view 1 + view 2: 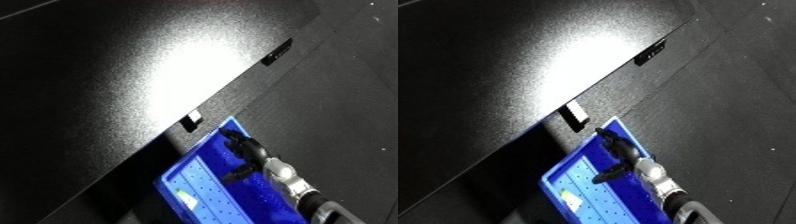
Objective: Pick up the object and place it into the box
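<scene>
The blue bin (551, 184) stands on the floor below the black table's edge, at the bottom of both views. Its perforated floor shows a small pale spot (184, 193) that I cannot identify. My right hand (243, 149) reaches in from the lower right over the bin's far end. Its fingers point toward the table, the thumb is spread to the side, and nothing is held. No loose object shows on the table or the floor. The left hand is out of sight.
A wide black table (107, 85) with a bright glare patch fills the upper left, and its side edge runs diagonally. A white tag (577, 114) and a dark fitting (278, 53) sit on that edge. Dark textured floor matting (736, 110) lies to the right.
</scene>
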Robot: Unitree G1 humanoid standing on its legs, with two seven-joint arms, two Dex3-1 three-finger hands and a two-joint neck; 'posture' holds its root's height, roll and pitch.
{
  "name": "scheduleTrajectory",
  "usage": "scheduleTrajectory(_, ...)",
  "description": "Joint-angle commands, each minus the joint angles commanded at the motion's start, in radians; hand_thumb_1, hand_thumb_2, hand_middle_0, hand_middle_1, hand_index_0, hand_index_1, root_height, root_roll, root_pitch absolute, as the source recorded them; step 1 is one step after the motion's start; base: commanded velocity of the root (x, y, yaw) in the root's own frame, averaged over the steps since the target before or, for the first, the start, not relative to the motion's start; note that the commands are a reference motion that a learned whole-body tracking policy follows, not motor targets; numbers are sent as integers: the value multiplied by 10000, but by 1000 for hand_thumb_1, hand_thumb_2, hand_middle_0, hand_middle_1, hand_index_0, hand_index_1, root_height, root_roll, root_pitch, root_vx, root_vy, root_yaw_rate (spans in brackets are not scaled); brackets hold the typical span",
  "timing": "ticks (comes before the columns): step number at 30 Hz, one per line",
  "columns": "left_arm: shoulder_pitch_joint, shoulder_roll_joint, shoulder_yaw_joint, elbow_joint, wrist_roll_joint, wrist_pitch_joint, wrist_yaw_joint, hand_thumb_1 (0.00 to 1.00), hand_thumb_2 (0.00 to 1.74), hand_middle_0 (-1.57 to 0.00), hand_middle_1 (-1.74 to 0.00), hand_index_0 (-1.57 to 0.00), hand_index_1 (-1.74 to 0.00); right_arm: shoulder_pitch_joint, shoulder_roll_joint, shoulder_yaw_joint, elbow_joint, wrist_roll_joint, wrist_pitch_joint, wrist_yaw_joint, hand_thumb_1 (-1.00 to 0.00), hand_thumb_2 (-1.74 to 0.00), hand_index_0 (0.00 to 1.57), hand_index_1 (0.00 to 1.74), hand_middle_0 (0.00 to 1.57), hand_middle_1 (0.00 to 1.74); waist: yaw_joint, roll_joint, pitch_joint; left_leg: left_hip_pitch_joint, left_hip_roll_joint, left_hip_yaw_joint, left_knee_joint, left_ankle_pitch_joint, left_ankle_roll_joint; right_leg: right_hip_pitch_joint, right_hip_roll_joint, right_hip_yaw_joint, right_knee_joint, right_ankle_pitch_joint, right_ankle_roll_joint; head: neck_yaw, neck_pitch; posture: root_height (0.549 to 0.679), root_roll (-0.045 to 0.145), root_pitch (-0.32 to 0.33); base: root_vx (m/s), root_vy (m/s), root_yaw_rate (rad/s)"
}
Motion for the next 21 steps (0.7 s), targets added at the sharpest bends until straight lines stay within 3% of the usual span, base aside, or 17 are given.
scheduleTrajectory(6, -163, 84, -87, 33, 231, 150, 83, 0, 0, 0, 0, 0, 0, -484, 168, 458, 28, -565, 864, -33, 0, 0, 0, 0, 0, 0, 353, -123, -88, -156, 7, -187, 57, 99, -3, 13, -175, -187, 45, 10, 30, -2271, 28, 629, 74, -17, 9, -83, 93)
scheduleTrajectory(12, -350, 245, -68, 57, 565, 345, 109, 0, 0, 0, 0, 0, 0, -807, 524, 880, 328, -939, 1728, -5, 0, 0, 0, 0, 0, 0, 661, -280, -86, -407, 14, -346, 328, 161, 35, -15, -366, -439, 240, 4, 68, -4412, -73, 627, 69, -23, 11, -91, 98)
scheduleTrajectory(18, -518, 420, -97, -70, 917, 517, 67, 0, 0, 0, 0, 0, 0, -1016, 831, 1210, 559, -1097, 2097, -62, 0, 0, 0, 0, 0, 0, 925, -347, -19, -552, -11, -462, 515, 262, 67, 9, -530, -657, 349, 56, 158, -6118, -53, 626, 64, -33, 21, -68, 141)
scheduleTrajectory(21, -610, 495, -141, -149, 1025, 582, 28, 0, 0, 0, 0, 0, 0, -1083, 988, 1346, 664, -1131, 2233, -154, 0, 0, 0, 0, 0, 0, 1039, -346, 19, -578, -20, -531, 479, 371, 52, 8, -617, -741, 390, 87, 225, -6912, 46, 625, 60, -37, 14, -43, 142)
